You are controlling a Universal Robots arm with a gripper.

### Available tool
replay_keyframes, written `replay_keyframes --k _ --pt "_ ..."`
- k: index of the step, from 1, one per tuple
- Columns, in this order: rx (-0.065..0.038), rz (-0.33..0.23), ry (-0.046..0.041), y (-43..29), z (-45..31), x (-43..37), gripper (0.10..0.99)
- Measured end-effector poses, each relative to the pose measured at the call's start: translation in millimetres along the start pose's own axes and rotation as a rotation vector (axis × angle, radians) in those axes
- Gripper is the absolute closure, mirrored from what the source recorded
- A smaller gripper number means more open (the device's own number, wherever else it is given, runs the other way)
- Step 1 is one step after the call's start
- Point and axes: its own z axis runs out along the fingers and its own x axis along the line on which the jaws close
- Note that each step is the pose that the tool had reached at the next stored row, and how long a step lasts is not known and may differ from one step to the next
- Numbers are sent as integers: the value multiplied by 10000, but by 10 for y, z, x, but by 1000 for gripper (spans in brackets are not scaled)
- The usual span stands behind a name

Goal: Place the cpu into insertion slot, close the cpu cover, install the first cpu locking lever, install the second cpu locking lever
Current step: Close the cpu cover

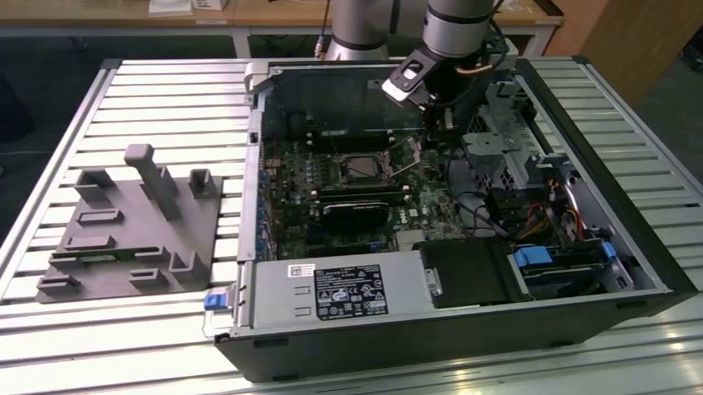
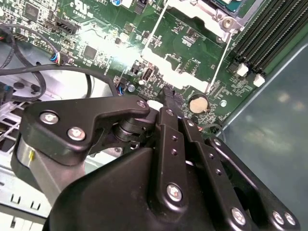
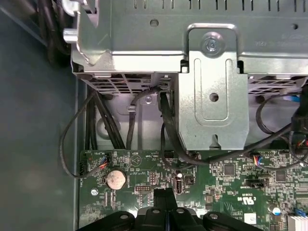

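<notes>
Open computer case (image 1: pixel 439 346), laid on its side on a slatted metal worktop (image 1: pixel 165 90); a grey moulded fixture block (image 1: pixel 132 222) was set close beside it, toward the exterior view's left. Green circuit board (image 1: pixel 329 239) was seen across the floor of the case. Insertion slot (image 1: pixel 360 168): located near the middle of the board, a metallic rim around a darker square centre. Whether the cpu was seated in it could not be told. Cpu cover (image 2: pixel 192 9): an edge of silver plate was recorded at the slot in the second wrist view, with two thin wire levers (image 2: pixel 218 65) running out from it over the board; whether they were latched could not be told. Long black memory slots (image 2: pixel 262 38) were noted just beside that plate. Tool (image 1: pixel 437 123): carried on the arm (image 1: pixel 456 25) and lowered into the case, to the exterior view's right of the slot and apart from it. In both wrist views the tool (image 2: pixel 171 98) (image 3: pixel 164 198) was seen clenched, its black fingertips (image 3: pixel 159 198) pressed together with nothing visible between them, poised close over the board edge near a coin battery (image 3: pixel 116 179). A grey metal bracket (image 3: pixel 211 96) and black cables (image 3: pixel 168 125) were recorded beyond the board edge in the first wrist view.
</notes>
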Motion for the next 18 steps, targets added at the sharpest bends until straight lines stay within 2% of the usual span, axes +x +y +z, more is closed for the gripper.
replay_keyframes --k 5,11,12,14,18 --pt "53 -1 -2 16 58 1 980" --pt "64 -2 -4 20 59 1 980" --pt "104 -3 -2 20 60 1 980" --pt "282 -5 -5 21 62 2 980" --pt "776 -14 -25 26 66 1 980"
